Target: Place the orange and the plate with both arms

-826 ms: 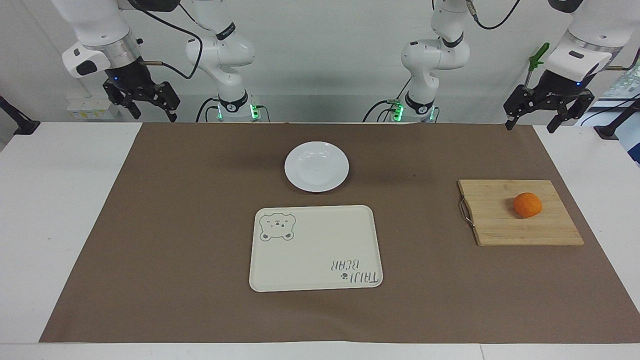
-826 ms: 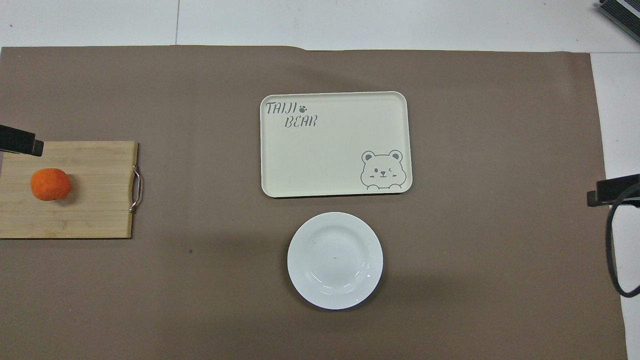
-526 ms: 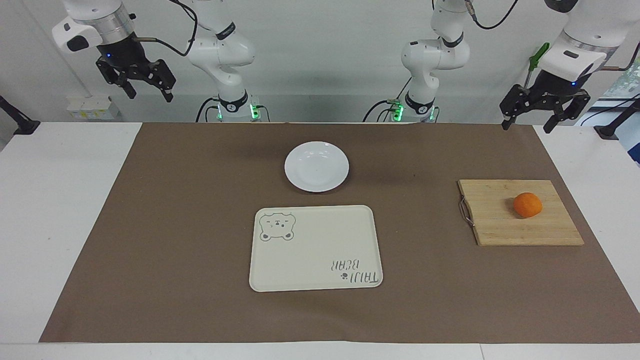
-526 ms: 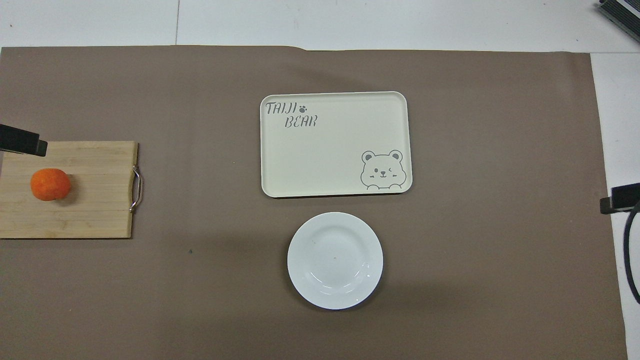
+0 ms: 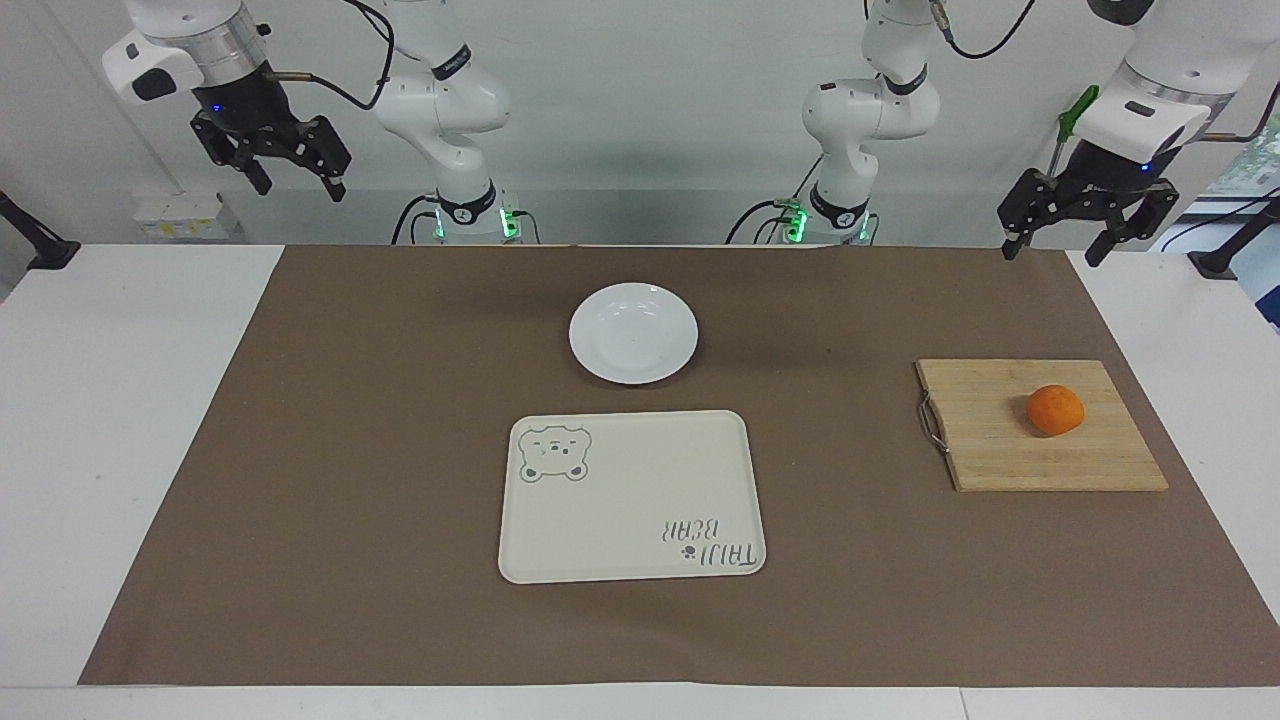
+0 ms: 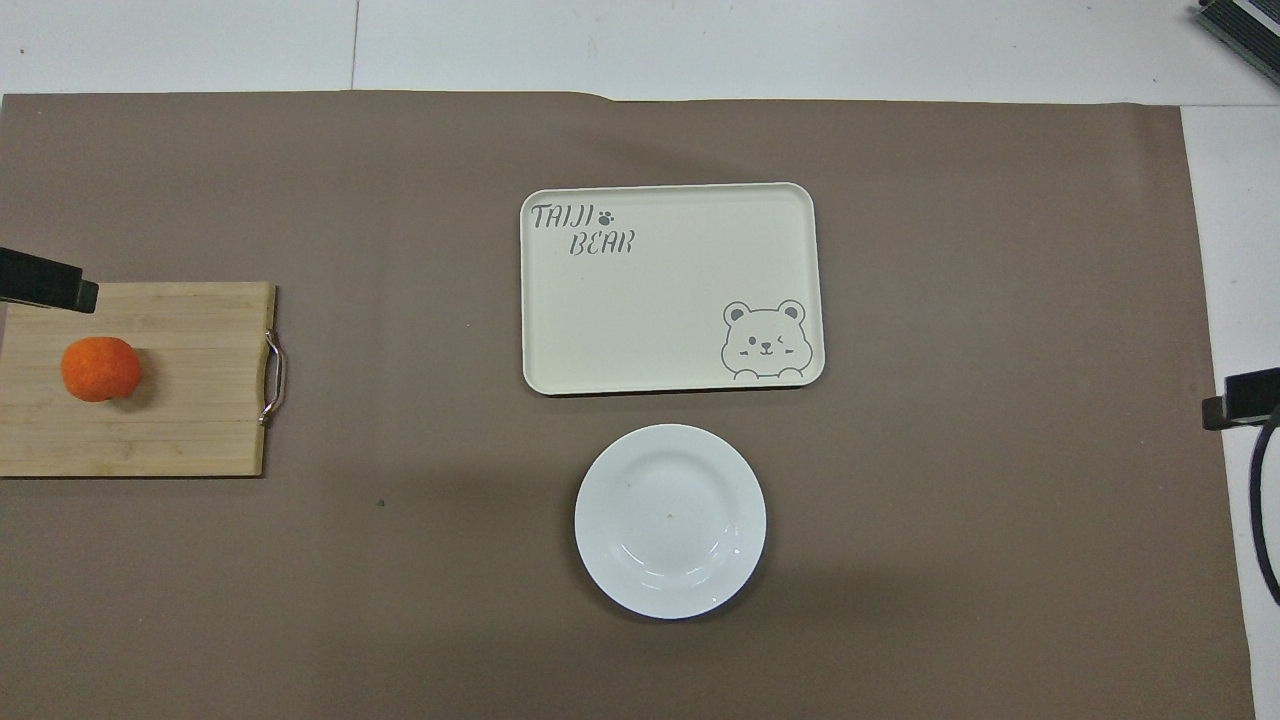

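The orange (image 5: 1055, 410) lies on a wooden cutting board (image 5: 1040, 425) toward the left arm's end of the table; it also shows in the overhead view (image 6: 100, 368). The white plate (image 5: 633, 332) sits empty at the middle of the brown mat, nearer to the robots than the tray; it also shows in the overhead view (image 6: 670, 520). My left gripper (image 5: 1050, 247) hangs open and empty, high over the mat's edge by the robots, on the board's side. My right gripper (image 5: 300, 188) hangs open and empty, high up at the right arm's end.
A cream rectangular tray with a bear drawing (image 5: 630, 495) lies empty, farther from the robots than the plate. The cutting board has a metal handle (image 5: 932, 424) on the side toward the tray. A brown mat (image 5: 350, 450) covers most of the white table.
The right gripper has stayed high above the table. The left gripper has hardly moved. The orange, plate and tray have not moved.
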Robot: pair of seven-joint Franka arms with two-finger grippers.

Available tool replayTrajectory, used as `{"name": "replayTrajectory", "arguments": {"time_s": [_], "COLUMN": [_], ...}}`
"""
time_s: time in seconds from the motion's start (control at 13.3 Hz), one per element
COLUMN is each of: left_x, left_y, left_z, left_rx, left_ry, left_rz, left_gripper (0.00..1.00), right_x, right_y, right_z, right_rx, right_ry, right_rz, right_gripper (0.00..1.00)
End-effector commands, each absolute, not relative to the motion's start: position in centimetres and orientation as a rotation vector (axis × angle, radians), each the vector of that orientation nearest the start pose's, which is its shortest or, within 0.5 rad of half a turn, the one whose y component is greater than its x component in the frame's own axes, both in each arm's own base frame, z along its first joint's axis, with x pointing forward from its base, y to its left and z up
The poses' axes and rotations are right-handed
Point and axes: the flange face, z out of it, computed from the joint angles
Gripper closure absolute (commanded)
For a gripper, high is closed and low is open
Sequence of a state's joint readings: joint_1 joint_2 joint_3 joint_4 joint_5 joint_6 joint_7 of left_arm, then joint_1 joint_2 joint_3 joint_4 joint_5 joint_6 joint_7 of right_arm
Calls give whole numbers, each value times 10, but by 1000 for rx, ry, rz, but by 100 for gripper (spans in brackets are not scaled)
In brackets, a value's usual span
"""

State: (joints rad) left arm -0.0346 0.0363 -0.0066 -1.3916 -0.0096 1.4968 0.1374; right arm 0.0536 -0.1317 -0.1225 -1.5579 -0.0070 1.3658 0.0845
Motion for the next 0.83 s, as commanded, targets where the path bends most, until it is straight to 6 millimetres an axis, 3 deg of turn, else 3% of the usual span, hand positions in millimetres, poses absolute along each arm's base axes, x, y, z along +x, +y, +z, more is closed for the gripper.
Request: {"name": "replayTrajectory", "arguments": {"time_s": [0.0,0.75], "left_x": [551,547], "left_y": [-15,-2], "left_z": [685,677], "left_rx": [-3123,-3168], "left_ry": [286,298], "left_rz": [-98,-78], "left_gripper": [0,0], "right_x": [493,494], "right_y": [-38,-40], "right_z": [678,679], "right_rx": [-3173,-3155], "right_ry": [191,204], "right_rz": [9,-11], "right_gripper": [0,0]}}
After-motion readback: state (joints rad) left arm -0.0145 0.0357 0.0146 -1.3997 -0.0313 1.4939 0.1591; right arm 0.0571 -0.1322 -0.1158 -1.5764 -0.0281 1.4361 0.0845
